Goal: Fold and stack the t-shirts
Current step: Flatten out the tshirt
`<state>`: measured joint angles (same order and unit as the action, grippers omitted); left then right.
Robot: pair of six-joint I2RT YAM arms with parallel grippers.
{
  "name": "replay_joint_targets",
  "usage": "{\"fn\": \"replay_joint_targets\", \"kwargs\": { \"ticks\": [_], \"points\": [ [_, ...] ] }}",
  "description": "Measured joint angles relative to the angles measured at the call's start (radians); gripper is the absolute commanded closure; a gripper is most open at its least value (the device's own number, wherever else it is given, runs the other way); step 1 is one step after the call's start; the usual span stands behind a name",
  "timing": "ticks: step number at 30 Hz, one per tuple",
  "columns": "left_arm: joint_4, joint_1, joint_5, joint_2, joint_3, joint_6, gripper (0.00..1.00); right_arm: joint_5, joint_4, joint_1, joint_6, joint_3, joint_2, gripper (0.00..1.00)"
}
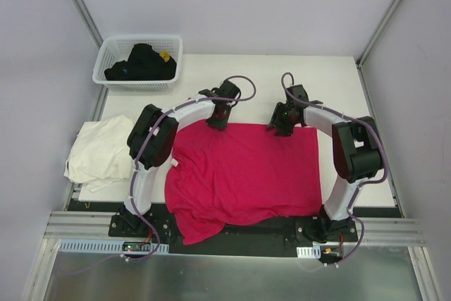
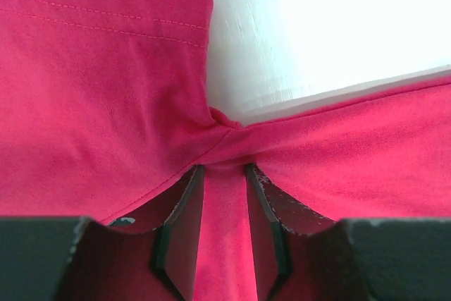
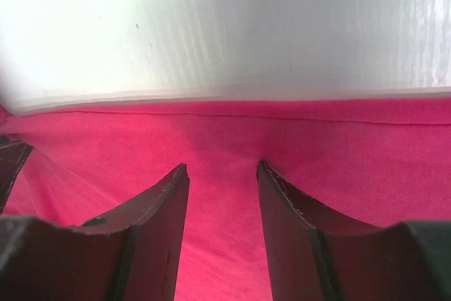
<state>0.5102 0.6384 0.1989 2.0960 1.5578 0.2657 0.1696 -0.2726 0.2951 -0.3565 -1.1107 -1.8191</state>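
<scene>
The magenta-red t-shirt lies spread over the middle of the table, its near part hanging over the front edge. My left gripper is at the shirt's far left edge. In the left wrist view its jaws are partly open at a bunched fold of the magenta cloth. My right gripper is at the far edge, to the right. In the right wrist view its jaws stand apart, tips down on the magenta cloth just inside the hem. The cream-white t-shirt lies crumpled at the table's left edge.
A white lattice basket holding dark clothes stands at the back left corner. Bare white table shows behind the shirt. Grey walls close in on both sides.
</scene>
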Motion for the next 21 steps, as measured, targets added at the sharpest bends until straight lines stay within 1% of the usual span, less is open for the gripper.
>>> {"fn": "replay_joint_targets", "kwargs": {
  "ticks": [8,21],
  "points": [
    [-0.004,-0.032,0.000,0.072,0.106,-0.024,0.71,-0.004,-0.004,-0.020,-0.003,-0.106,-0.079,0.54],
    [-0.010,-0.067,-0.005,0.135,0.210,-0.045,0.70,-0.034,-0.073,-0.050,0.012,-0.365,-0.251,0.54]
  ]
}}
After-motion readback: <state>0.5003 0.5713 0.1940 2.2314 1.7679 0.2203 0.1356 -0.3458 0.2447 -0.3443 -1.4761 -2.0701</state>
